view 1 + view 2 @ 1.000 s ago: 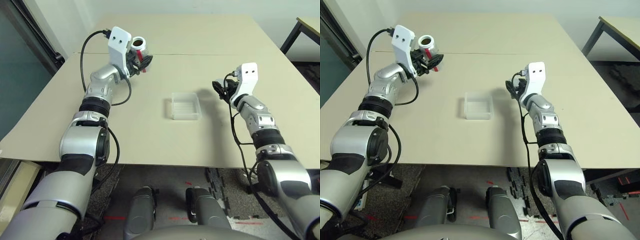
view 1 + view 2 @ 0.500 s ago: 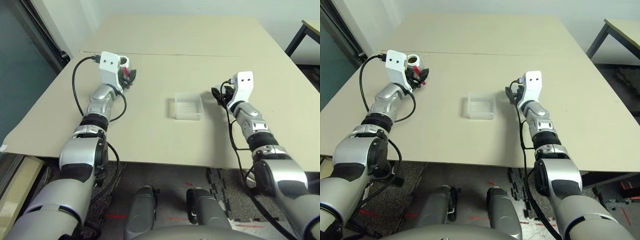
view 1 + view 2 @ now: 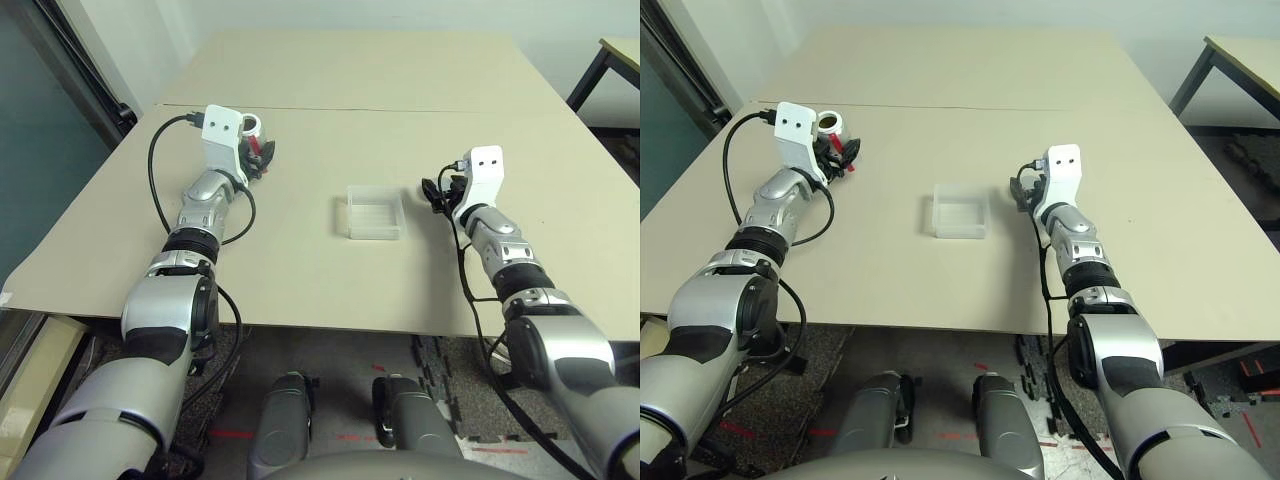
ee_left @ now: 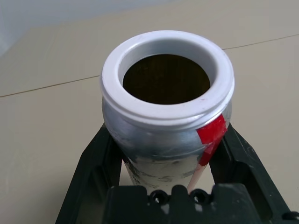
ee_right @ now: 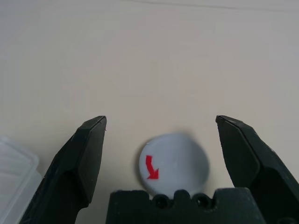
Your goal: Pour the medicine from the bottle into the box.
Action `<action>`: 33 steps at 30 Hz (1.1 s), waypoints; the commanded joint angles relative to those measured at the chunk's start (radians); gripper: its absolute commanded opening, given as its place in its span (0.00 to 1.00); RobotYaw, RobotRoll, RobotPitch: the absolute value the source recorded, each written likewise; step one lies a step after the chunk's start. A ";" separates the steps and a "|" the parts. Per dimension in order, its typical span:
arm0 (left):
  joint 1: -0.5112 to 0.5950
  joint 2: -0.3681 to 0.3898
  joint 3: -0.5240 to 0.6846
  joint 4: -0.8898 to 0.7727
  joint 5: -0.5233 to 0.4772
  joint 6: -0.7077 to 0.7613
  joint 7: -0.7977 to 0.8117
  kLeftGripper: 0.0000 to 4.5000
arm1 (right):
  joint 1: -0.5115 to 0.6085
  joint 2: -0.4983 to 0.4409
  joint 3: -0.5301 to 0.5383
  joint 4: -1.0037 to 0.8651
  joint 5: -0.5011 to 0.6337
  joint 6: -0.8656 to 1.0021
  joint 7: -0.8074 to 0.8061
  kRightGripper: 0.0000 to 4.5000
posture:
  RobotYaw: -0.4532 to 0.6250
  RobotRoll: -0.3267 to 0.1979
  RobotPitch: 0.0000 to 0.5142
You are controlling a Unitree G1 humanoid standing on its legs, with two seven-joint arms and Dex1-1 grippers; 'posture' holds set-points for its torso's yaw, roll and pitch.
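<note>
My left gripper (image 3: pixel 256 156) is shut on the bottle (image 3: pixel 252 127) at the far left of the table. The bottle (image 4: pixel 168 102) is silvery with a red stripe; it is held upright with its white mouth uncapped. Its inside is dark, and the medicine is hidden. The clear box (image 3: pixel 374 212) lies in the middle of the table. Just right of the box, my right gripper (image 3: pixel 433 190) hangs low over the table and is open (image 5: pixel 161 122). The round grey cap (image 5: pixel 174 161), marked with a red arrow, lies on the table between its fingers without touching them.
A seam (image 3: pixel 420 110) runs across the tan table behind both arms. A corner of the box (image 5: pixel 14 172) lies beside the right gripper's finger. A second table (image 3: pixel 622 52) stands at the far right, beyond the table's edge.
The left arm has come down and drawn back with the bottle, from raised to low over the table. The right gripper has sunk a little and now stands open over the cap.
</note>
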 commanded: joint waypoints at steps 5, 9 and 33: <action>-0.012 0.006 0.003 0.033 0.012 0.017 -0.006 0.63 | 0.010 -0.036 -0.011 -0.140 0.024 0.096 0.080 1.00 | 0.45 0.62 0.16; -0.019 0.014 -0.004 0.049 0.019 0.046 -0.016 0.63 | 0.041 -0.072 -0.013 -0.301 0.060 0.201 0.138 1.00 | 0.45 0.62 0.16; -0.195 0.047 -0.227 0.135 0.321 0.089 -0.062 0.63 | 0.360 -0.394 -0.037 -0.969 0.324 0.661 0.523 1.00 | 0.37 0.62 0.14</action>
